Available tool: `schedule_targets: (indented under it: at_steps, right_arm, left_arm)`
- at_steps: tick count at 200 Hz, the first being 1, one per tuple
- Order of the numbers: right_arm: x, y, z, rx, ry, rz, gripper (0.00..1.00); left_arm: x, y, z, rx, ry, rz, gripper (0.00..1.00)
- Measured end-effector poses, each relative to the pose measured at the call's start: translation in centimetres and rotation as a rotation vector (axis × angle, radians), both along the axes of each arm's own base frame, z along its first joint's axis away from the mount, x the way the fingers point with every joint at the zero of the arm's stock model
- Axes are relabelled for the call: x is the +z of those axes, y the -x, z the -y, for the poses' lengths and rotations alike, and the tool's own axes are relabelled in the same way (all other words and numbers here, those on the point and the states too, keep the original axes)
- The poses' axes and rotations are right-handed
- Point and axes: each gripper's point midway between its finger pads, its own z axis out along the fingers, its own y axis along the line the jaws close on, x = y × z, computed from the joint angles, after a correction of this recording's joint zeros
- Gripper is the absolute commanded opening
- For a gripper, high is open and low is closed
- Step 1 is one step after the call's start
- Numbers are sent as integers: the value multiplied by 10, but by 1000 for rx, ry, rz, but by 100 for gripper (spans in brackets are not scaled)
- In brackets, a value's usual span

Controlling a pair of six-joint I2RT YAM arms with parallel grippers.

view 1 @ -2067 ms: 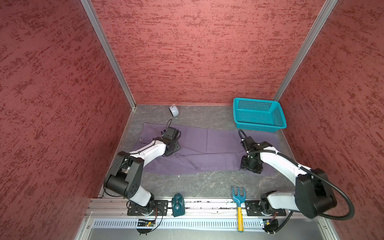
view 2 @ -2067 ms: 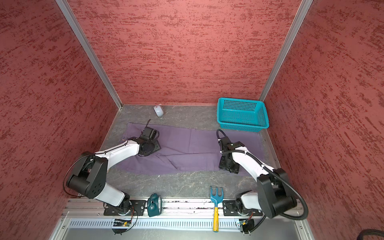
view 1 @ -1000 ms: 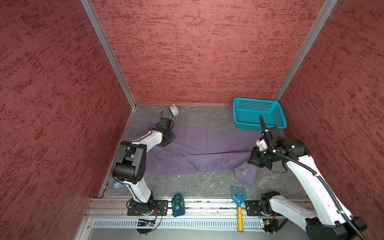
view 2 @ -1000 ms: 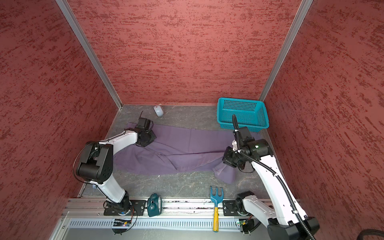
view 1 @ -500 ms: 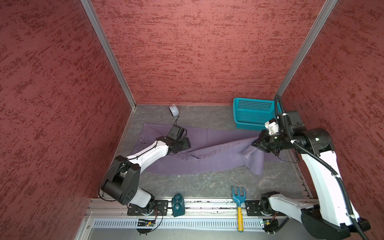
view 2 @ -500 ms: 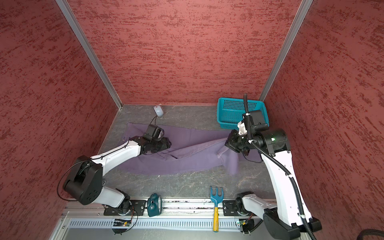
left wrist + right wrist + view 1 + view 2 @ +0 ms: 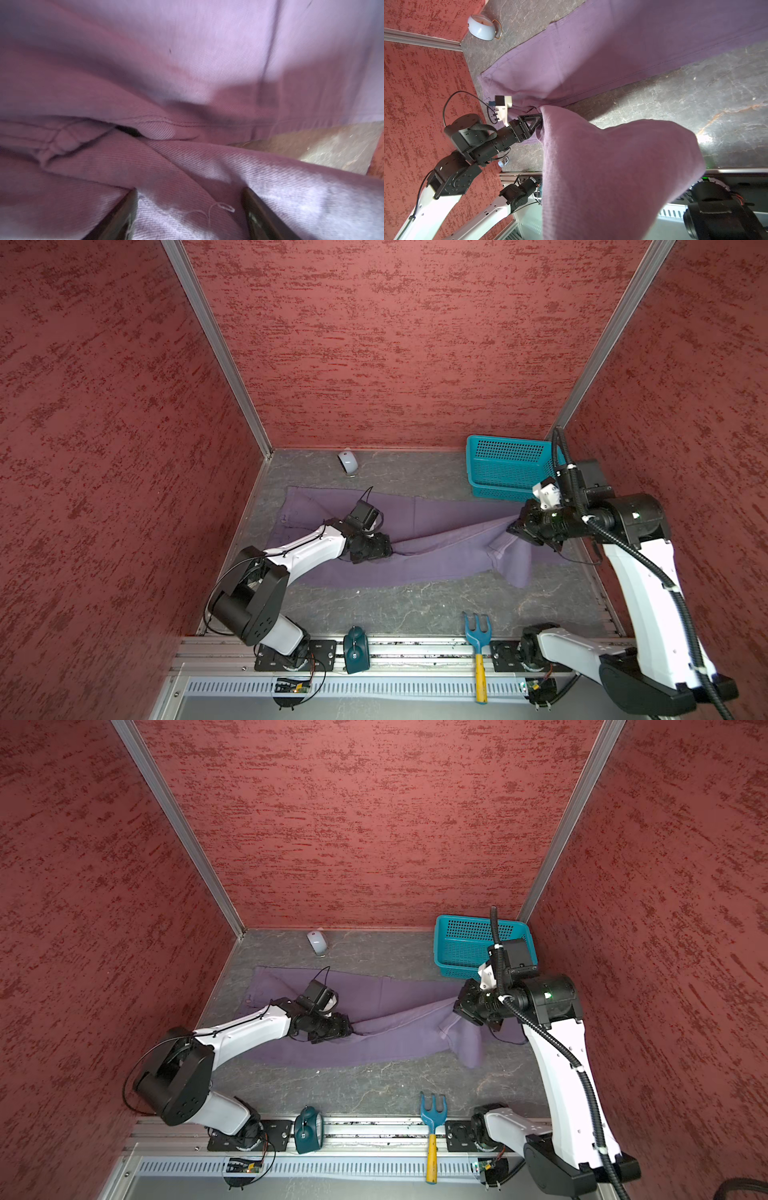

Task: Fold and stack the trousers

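no readable text, labels or numbers anywhere; white mark on teal item (image 7: 356,651) too small to make out

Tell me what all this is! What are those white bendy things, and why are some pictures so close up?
Those are two robot arms at a table. Two pictures look down from above; two come from cameras on the arms' wrists, so they look close up. Purple trousers lie on the table, a teal basket at the back. The right gripper is shut on one leg end and holds it up. The left gripper is open, down at the cloth, gripping nothing.
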Motion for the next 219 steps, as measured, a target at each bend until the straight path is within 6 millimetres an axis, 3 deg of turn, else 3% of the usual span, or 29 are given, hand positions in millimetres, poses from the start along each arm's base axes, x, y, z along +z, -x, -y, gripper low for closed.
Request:
schedule_targets:
  at_steps: [11,30,51,84,105,168,198,219]
  right_arm:
    - [-1,1,1,0,3,-4,0]
    - [-2,1,2,1,6,-6,0]
    - [-2,0,3,1,9,-2,0]
    - [-11,2,7,-6,23,-22,0]
    - [-26,6,13,-23,56,-56,0]
    - [-84,15,40,-73,175,-198,0]
    - [-114,7,57,-94,241,-253,0]
    - [-148,3,71,-96,309,-330,0]
  left_arm:
    - [-7,2,4,-13,-5,-23,68]
    - [-20,3,9,-27,-18,-63,29]
    - [-29,3,11,-29,-27,-90,0]
    - [-26,1,12,-29,-30,-89,0]
    - [-19,-5,2,-3,-40,-72,0]
    - [24,-77,-51,248,-14,67,0]
    - [34,-109,-34,252,-28,116,0]
    - [25,-130,-15,228,-47,122,0]
